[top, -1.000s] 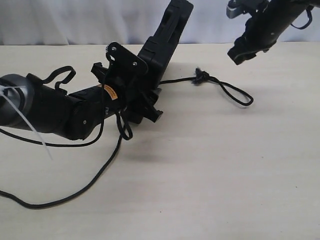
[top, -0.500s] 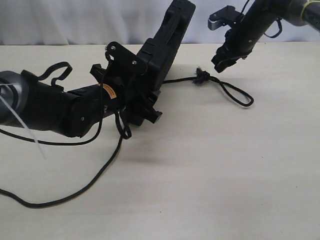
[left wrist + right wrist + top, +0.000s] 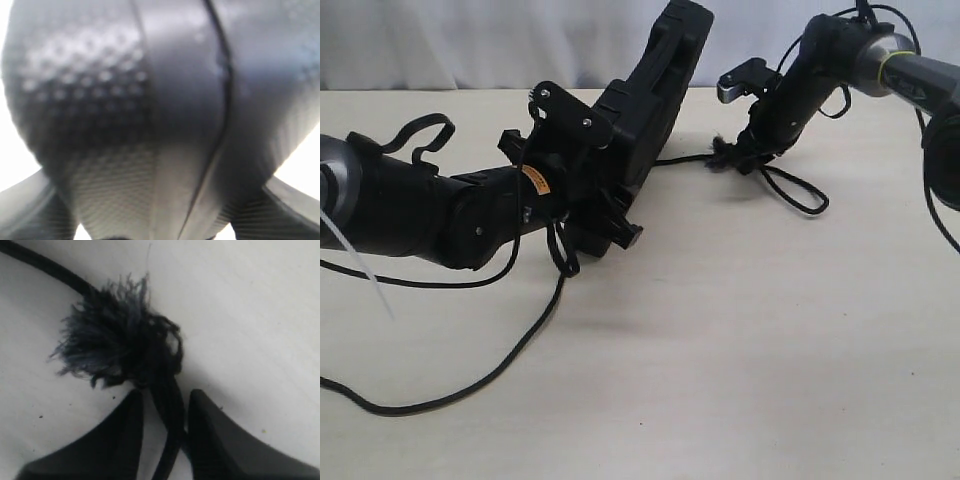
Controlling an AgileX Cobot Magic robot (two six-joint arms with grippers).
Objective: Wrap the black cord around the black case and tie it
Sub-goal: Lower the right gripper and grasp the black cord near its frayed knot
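The black case (image 3: 660,80) stands tilted on its lower end, leaning up toward the back. My left gripper (image 3: 612,215) is shut on that lower end. In the left wrist view the black case (image 3: 150,100) fills the frame between the two fingers (image 3: 25,210). The black cord runs from under the case across the table (image 3: 510,350) and, on the other side, out to a frayed knot (image 3: 724,152) with a loop (image 3: 800,195). My right gripper (image 3: 745,150) is down at the knot. Its fingers straddle the cord (image 3: 170,405) just behind the frayed knot (image 3: 120,345), with a gap on one side, so the gripper (image 3: 165,395) is open.
The beige table (image 3: 770,350) ends at a white backdrop (image 3: 470,40) behind. A white zip tie (image 3: 360,270) and thin black cables (image 3: 425,135) hang off my left arm. Cables also loop along my right arm (image 3: 880,60).
My right arm has come down and leftward from the upper right to the frayed knot, and its jaws have narrowed around the cord. The left arm and the case have barely moved.
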